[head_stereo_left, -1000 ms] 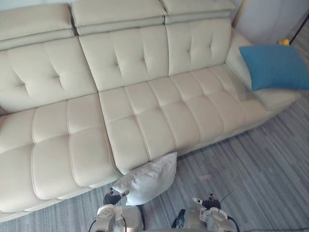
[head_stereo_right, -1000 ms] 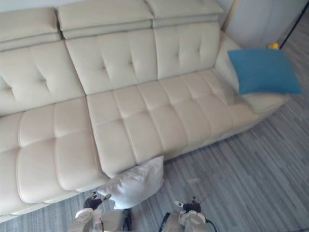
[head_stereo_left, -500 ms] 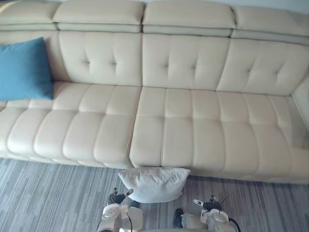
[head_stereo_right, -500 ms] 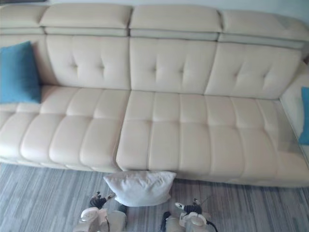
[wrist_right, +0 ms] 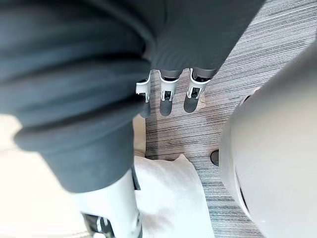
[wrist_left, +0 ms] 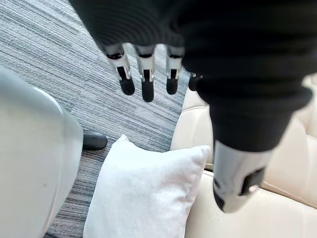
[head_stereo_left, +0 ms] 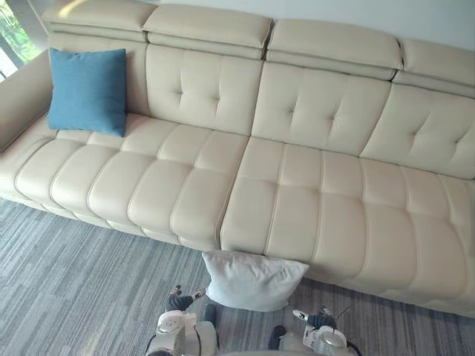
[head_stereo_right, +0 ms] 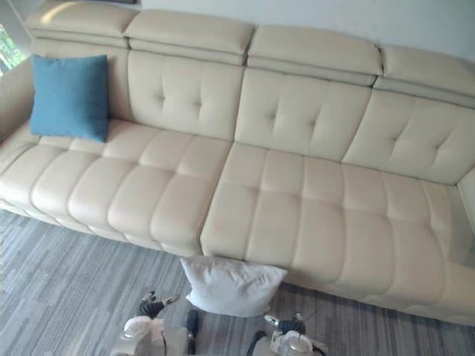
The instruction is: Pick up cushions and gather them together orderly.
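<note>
White cushion lies on the grey striped floor. Its top edge leans against the front of a long cream sofa, near the seam between two seat sections. The left hand hangs low just beside the cushion's lower left corner, not touching it. In its wrist view the fingers are straight, with the thumb apart and nothing held, and the cushion shows on the floor beyond them. The right hand hangs near the cushion's lower right corner, also apart from it. Its fingers are likewise straight and empty, pointing at the floor with the cushion beside them. The cushion sits between the two hands and a little ahead of them. A blue cushion stands upright at the far left end of the sofa. It leans on the backrest beside the armrest, well apart from the white one, with the sofa's seats stretching between the two.
</note>
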`<state>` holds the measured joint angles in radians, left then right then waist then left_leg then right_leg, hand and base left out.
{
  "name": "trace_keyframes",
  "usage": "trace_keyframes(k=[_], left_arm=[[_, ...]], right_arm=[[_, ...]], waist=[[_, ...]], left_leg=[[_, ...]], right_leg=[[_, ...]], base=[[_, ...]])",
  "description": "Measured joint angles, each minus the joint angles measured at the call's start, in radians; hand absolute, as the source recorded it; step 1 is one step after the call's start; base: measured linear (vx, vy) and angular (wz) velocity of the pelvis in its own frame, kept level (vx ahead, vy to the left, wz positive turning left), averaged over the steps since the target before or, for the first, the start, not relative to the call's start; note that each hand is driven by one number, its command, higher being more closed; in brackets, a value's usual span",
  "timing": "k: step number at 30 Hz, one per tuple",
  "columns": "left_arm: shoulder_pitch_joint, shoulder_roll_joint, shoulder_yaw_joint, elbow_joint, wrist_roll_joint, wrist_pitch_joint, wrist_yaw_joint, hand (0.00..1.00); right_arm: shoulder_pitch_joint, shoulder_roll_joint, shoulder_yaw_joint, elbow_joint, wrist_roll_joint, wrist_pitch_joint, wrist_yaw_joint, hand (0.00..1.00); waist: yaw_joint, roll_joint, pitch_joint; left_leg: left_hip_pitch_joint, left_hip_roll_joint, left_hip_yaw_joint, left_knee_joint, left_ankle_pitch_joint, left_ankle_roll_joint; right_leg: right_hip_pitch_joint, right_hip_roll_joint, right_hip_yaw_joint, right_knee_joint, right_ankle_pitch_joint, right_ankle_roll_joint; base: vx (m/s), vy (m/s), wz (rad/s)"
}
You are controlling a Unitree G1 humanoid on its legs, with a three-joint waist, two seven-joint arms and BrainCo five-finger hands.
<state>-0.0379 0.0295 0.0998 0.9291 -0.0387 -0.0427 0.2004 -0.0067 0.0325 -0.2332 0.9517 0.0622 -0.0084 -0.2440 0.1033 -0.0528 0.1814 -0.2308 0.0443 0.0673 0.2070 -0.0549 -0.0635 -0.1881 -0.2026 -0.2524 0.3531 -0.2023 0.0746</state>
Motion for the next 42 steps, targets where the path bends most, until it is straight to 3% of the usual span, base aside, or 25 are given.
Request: trace_keyframes(k=[2, 3, 6, 13, 15, 21, 29, 30, 36, 42], left_arm=[[-0.033, -0.003, 0.0, -0.019, -0.02, -0.001, 0.015, 0.0], [-0.079, 0.003, 0.001, -0.048, -0.047, -0.001, 0.021, 0.0], [-0.161, 0.027, 0.001, -0.115, -0.096, -0.013, 0.04, 0.0], [-0.323, 0.078, 0.041, -0.192, -0.163, -0.039, 0.081, 0.0], [-0.393, 0.099, 0.04, -0.209, -0.18, -0.04, 0.085, 0.0], [-0.56, 0.161, 0.021, -0.231, -0.179, -0.04, 0.095, 0.0], [-0.7, 0.163, -0.056, -0.285, -0.158, -0.039, 0.13, 0.0], [-0.718, 0.153, -0.059, -0.291, -0.158, -0.039, 0.131, 1.0], [-0.774, 0.123, -0.077, -0.295, -0.16, -0.039, 0.201, 1.0], [-0.763, 0.122, -0.09, -0.321, -0.16, -0.038, 0.235, 1.0]], right_arm=[[-0.029, -0.011, 0.0, -0.006, 0.015, 0.0, -0.009, 0.0], [-0.072, -0.026, -0.001, -0.038, 0.029, 0.002, -0.014, 0.0], [-0.157, -0.06, -0.003, -0.119, 0.07, -0.009, -0.037, 0.0], [-0.335, -0.106, -0.057, -0.159, 0.121, -0.02, -0.084, 0.0], [-0.407, -0.122, -0.077, -0.201, 0.135, -0.021, -0.102, 0.0], [-0.591, -0.182, -0.065, -0.276, 0.134, -0.024, -0.124, 0.0], [-0.755, -0.181, 0.04, -0.31, 0.132, -0.031, -0.142, 0.0], [-0.763, -0.175, 0.045, -0.311, 0.133, -0.031, -0.15, 1.0], [-0.808, -0.084, 0.055, -0.321, 0.137, -0.039, -0.2, 1.0], [-0.753, -0.075, 0.105, -0.352, 0.162, -0.054, -0.209, 1.0]], waist=[[-0.001, 0.003, 0.033], [0.0, 0.008, 0.088], [0.0, 0.005, 0.161], [-0.004, -0.001, 0.246], [-0.014, -0.002, 0.294], [-0.031, -0.007, 0.355], [-0.045, -0.007, 0.358], [-0.045, -0.007, 0.358], [-0.051, -0.01, 0.366], [-0.062, -0.01, 0.366]], left_leg=[[-0.08, 0.005, -0.008, 0.092, -0.008, 0.012], [-0.155, 0.016, -0.014, 0.182, -0.035, 0.013], [-0.281, 0.034, -0.015, 0.3, -0.07, 0.012], [-0.554, 0.072, 0.004, 0.477, -0.124, 0.017], [-0.64, 0.082, 0.003, 0.518, -0.125, 0.017], [-0.859, 0.098, -0.013, 0.638, -0.126, 0.02], [-1.041, 0.105, -0.036, 0.699, -0.122, 0.014], [-1.054, 0.104, -0.039, 0.698, -0.119, 0.013], [-1.079, 0.105, -0.045, 0.691, -0.1, -0.002], [-1.048, 0.105, -0.051, 0.684, -0.098, -0.005]], right_leg=[[-0.06, -0.004, 0.001, 0.056, 0.001, -0.002], [-0.118, -0.004, 0.002, 0.121, -0.012, -0.002], [-0.242, -0.005, 0.021, 0.229, -0.042, -0.011], [-0.536, 0.002, 0.076, 0.397, -0.074, -0.03], [-0.622, 0.006, 0.084, 0.437, -0.073, -0.032], [-0.839, 0.008, 0.097, 0.557, -0.075, -0.031], [-1.029, 0.011, 0.1, 0.644, -0.091, -0.043], [-1.043, 0.012, 0.098, 0.647, -0.092, -0.043], [-1.07, 0.013, 0.093, 0.653, -0.088, -0.049], [-1.04, 0.014, 0.087, 0.65, -0.087, -0.049]], base=[[-0.03, -0.001, 0.12], [-0.1, -0.01, 0.08], [-0.12, -0.015, -0.04], [-0.11, 0.004, -0.23], [-0.03, -0.003, -0.09], [-0.03, -0.01, -0.04], [-0.06, -0.036, 0.01], [-0.07, -0.025, 0.04], [-0.01, -0.007, 0.02], [0.0, 0.0, 0.01]])
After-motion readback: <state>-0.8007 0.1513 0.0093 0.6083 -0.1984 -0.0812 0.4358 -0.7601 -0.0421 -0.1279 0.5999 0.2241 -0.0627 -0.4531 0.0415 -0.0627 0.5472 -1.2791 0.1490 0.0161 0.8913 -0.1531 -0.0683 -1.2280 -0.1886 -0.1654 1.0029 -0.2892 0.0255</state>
